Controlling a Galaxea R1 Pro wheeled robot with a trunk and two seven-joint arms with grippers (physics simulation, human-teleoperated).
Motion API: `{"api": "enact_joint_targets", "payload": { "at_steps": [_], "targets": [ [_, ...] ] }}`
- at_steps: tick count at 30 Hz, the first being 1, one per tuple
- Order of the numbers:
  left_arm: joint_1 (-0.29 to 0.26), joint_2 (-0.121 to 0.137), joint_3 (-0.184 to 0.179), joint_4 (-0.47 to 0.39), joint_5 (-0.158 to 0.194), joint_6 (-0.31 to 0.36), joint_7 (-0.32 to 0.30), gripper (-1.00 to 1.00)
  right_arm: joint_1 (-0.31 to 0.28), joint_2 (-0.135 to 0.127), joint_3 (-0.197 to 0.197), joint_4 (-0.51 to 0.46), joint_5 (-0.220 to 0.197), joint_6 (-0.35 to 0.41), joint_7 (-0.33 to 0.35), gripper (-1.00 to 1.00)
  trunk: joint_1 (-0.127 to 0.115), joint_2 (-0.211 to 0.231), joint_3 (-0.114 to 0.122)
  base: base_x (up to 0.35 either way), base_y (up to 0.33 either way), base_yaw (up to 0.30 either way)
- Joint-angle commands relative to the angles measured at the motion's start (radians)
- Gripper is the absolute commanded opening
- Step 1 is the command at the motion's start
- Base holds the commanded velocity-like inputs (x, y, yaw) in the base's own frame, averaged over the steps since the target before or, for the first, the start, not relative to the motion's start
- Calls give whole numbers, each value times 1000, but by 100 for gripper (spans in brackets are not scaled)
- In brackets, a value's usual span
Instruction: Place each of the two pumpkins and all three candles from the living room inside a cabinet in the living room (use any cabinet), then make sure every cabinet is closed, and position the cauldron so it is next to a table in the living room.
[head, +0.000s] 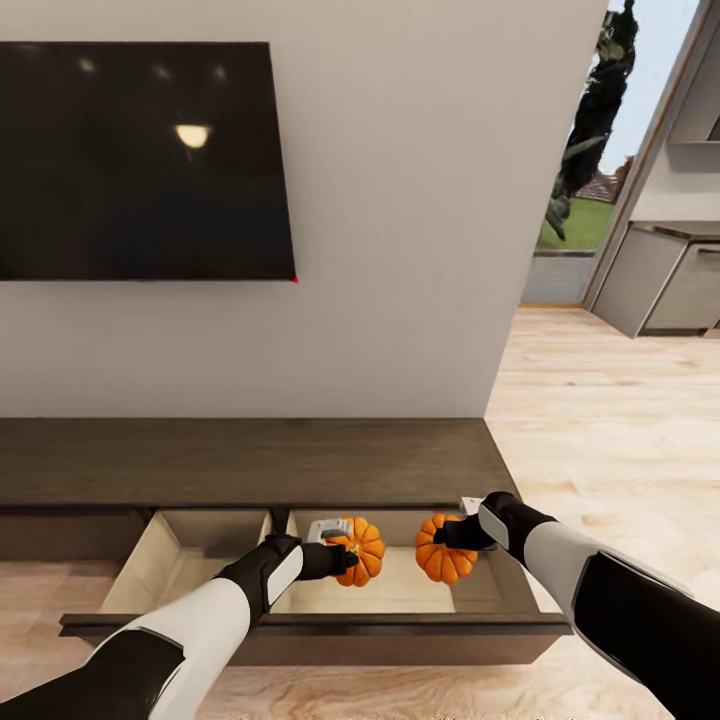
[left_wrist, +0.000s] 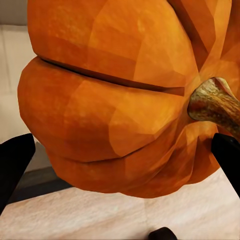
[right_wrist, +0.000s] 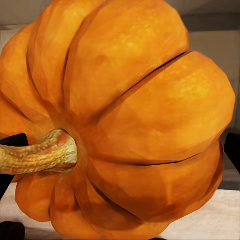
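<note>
Both sets of fingertips are plainly visible beside their loads. The left gripper (head: 345, 556) clamps one ribbed orange pumpkin (head: 362, 550), the right gripper (head: 452, 535) the other pumpkin (head: 445, 550), both over the cabinet's (head: 250, 460) open drawer (head: 310, 625), stems sideways.

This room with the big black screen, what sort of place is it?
Most likely a living room: a flat TV on the wall, a long low wooden cabinet beneath it, and pale wood flooring leading to a window.

Home living room: wall television (head: 140, 160), low console (head: 250, 462).
</note>
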Motion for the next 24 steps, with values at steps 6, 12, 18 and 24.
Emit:
{"api": "enact_joint_targets", "payload": {
  "at_steps": [6,12,18,24],
  "targets": [
    [-1,0,-2,1,7,1,1,-100,-1,0,8,-1,-5,1,7,-100,0,-1,-11,0,0,0],
    [-1,0,-2,3,7,1,1,-100,-1,0,8,-1,-6,1,8,-100,23,-43,-39,0,0,0],
    [-1,0,-2,5,7,-10,0,-100,0,0,8,-2,-4,-45,9,-100,42,-78,-64,0,0,0],
    [-1,0,-2,13,7,-36,-1,-100,1,0,8,-2,-3,-134,16,-100,42,-78,-74,0,0,0]
  ]
}}
